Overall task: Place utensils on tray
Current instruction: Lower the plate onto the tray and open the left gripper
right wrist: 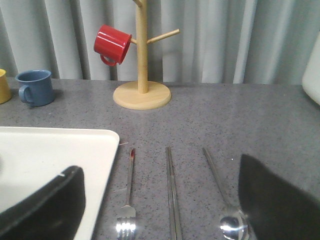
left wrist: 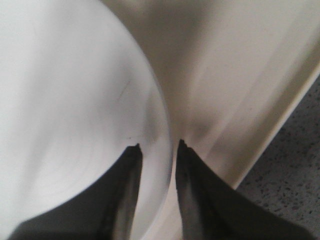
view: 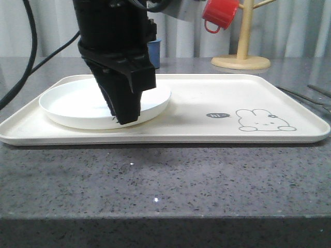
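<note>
The utensils lie side by side on the grey table beside the tray: a fork (right wrist: 127, 220), chopsticks (right wrist: 172, 200) and a spoon (right wrist: 227, 220). In the front view they show as thin lines (view: 306, 98) past the tray's right end. My right gripper (right wrist: 159, 167) hangs open above them, holding nothing. The cream tray (view: 207, 103) with its rabbit drawing sits mid-table; its corner (right wrist: 55, 150) reaches next to the fork. A white plate (view: 67, 103) rests on the tray's left part. My left gripper (view: 124, 120) is opening around the plate's front rim (left wrist: 160, 150), one finger inside and one outside.
A wooden mug tree (view: 242, 57) stands behind the tray with a red mug (view: 220, 14) hanging on it. A blue mug (right wrist: 35, 87) and a yellow mug (right wrist: 3, 86) sit at the back. The tray's right half is bare.
</note>
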### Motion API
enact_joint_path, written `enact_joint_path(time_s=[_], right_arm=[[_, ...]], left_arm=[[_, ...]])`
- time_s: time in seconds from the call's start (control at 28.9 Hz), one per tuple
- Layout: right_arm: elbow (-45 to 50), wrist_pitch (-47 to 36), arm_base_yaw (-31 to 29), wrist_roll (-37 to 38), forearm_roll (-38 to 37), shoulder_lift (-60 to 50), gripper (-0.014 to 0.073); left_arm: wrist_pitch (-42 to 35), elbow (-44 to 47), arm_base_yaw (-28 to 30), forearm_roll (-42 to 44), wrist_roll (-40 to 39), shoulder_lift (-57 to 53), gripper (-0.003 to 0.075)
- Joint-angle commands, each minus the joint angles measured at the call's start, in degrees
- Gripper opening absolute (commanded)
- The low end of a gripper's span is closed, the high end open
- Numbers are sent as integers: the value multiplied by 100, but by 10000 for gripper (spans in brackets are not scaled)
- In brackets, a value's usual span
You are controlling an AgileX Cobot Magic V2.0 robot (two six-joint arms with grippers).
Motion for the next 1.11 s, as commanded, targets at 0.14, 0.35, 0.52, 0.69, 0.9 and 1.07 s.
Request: enact_joint_path(time_s=[0.14, 0.35, 0.52, 0.69, 0.9, 1.07], right_arm=[[-186, -475, -22, -48, -68, 107, 645], [-186, -475, -22, -48, -68, 107, 645], [-186, -475, -22, -48, -68, 107, 645], [-186, -475, -22, -48, -68, 107, 645], [-186, -475, -22, -48, -68, 107, 645], [-186, -475, -22, -48, -68, 107, 645]], left_arm=[[642, -767, 18, -17, -80, -267, 288], [642, -1031, 43, 507, -49, -655, 59], [642, -1014, 831, 305, -191, -1146, -18], [465, -432, 2130, -716, -229, -1887, -18], [-796, 1072, 3222, -938, -229, -3145, -18], [-2328, 2646, 3405, -1038, -229, -4550, -18]])
